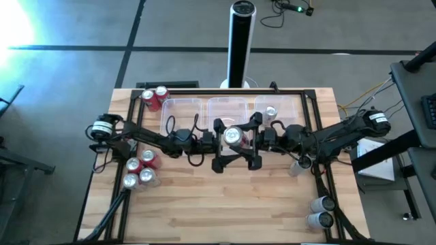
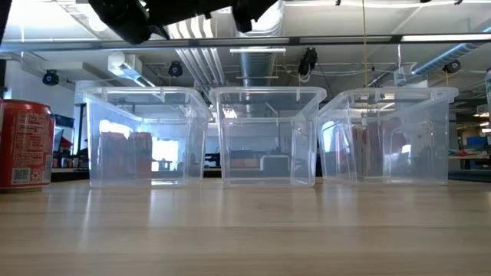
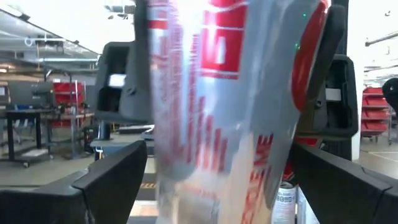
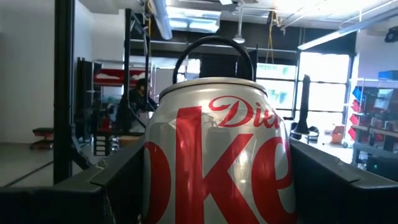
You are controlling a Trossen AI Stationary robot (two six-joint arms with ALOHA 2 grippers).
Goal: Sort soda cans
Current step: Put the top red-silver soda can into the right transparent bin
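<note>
A silver soda can with red lettering [image 1: 231, 136] hangs upright in the air above the middle of the table, in front of the three clear tubs. My left gripper [image 1: 223, 143] reaches it from the table's left and my right gripper [image 1: 252, 141] from the right; both are shut on it. The can fills the left wrist view [image 3: 224, 112] and stands between the fingers in the right wrist view [image 4: 217, 162]. More soda cans stand on the table: red ones at the far left [image 1: 154, 96], a mixed group at the left [image 1: 139, 170], and silver ones at the right [image 1: 320, 211]. My left gripper pinches the can's side wall [image 3: 163, 180] between its two fingers, coming level from the table's left. The can sits upright, lifted clear of the table. My right gripper pinches the can's side wall [image 4: 152, 180] between its two fingers, one on either side, coming level from the table's right. Its fingers [image 3: 336, 81] show on the can's far side in the left wrist view.
Three clear tubs stand in a row at the far side [image 1: 184, 109], [image 1: 228, 107], [image 1: 289, 105]; the right one holds a silver can [image 1: 271, 112]. Another silver can [image 1: 300, 163] stands under my right arm. A red can [image 2: 24, 146] shows at the low view's left.
</note>
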